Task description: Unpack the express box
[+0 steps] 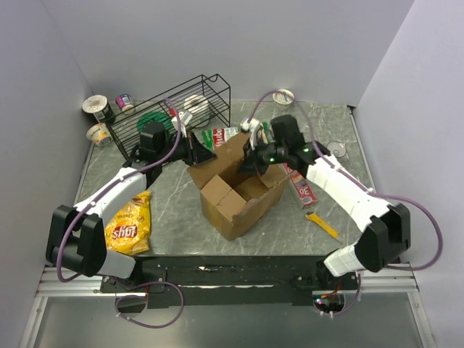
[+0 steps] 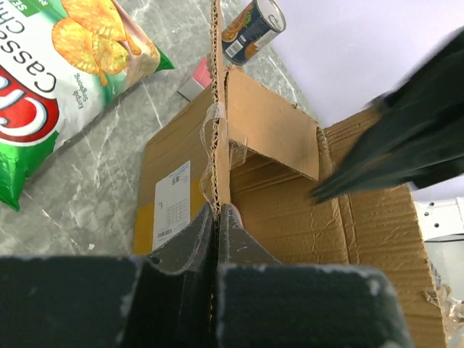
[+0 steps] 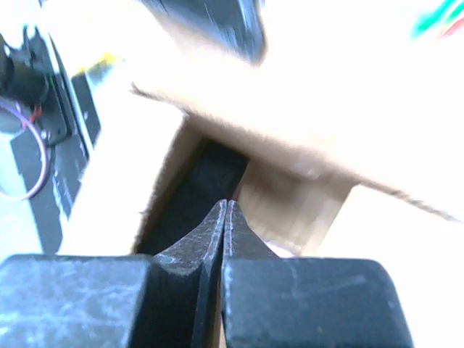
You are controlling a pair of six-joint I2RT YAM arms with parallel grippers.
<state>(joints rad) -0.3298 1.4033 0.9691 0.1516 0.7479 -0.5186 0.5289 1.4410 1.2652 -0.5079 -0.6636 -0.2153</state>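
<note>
Left pincer grips the express box by its flap: hold that steady. Right pincer, closed on nothing over the box, should open first.

Express box interior blurred, probably overexposed.

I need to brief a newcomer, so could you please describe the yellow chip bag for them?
Start at the express box, the large brown carton in the middle of the table. Left of it, near the front edge beside the left arm, lies the yellow chip bag. Its yellow colour and red logo set it apart from the green chip bag.
</note>
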